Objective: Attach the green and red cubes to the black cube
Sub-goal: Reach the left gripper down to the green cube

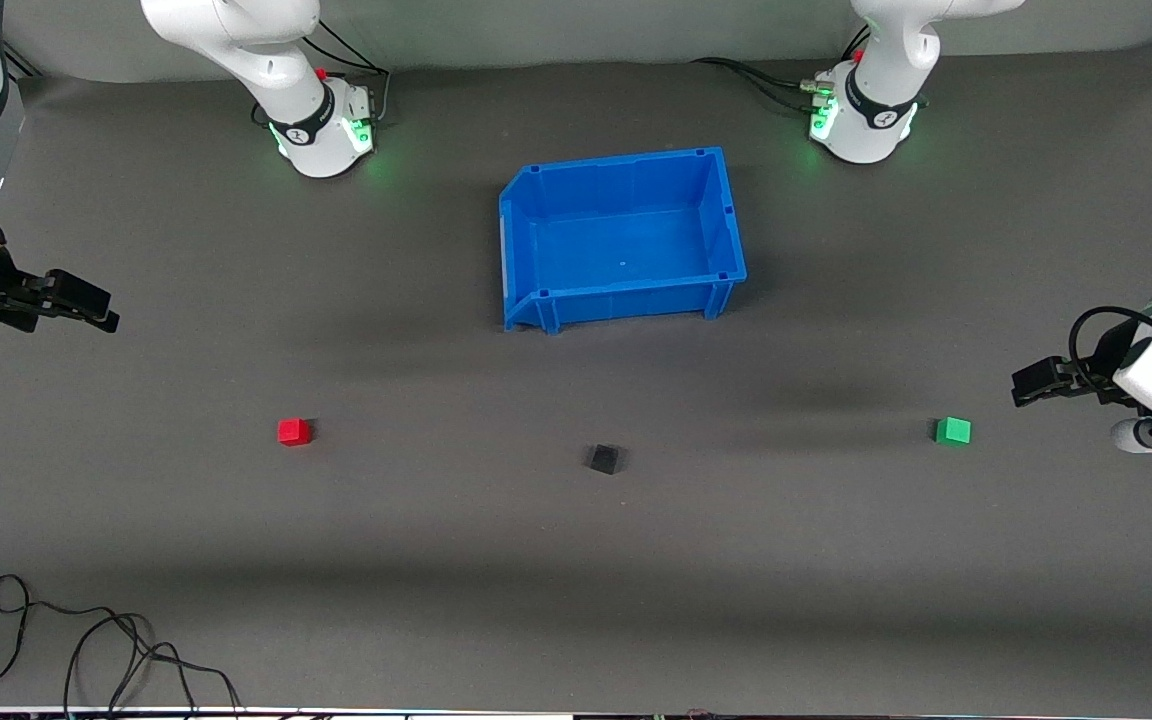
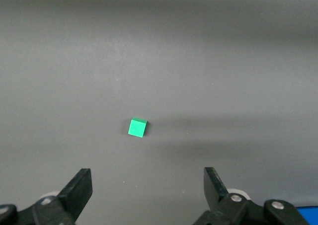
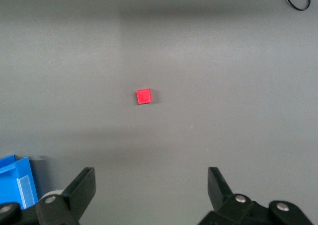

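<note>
Front view: red cube (image 1: 294, 431), black cube (image 1: 603, 459), green cube (image 1: 954, 430) sit well apart in a row, nearer camera than bin (image 1: 622, 238). Left gripper (image 2: 148, 189) wide over green, right gripper (image 3: 151, 187) wide over red, likely lining up picks.

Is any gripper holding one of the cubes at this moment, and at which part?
Nothing is held. The left gripper is open above the green cube; the right gripper is open above the red cube.
</note>
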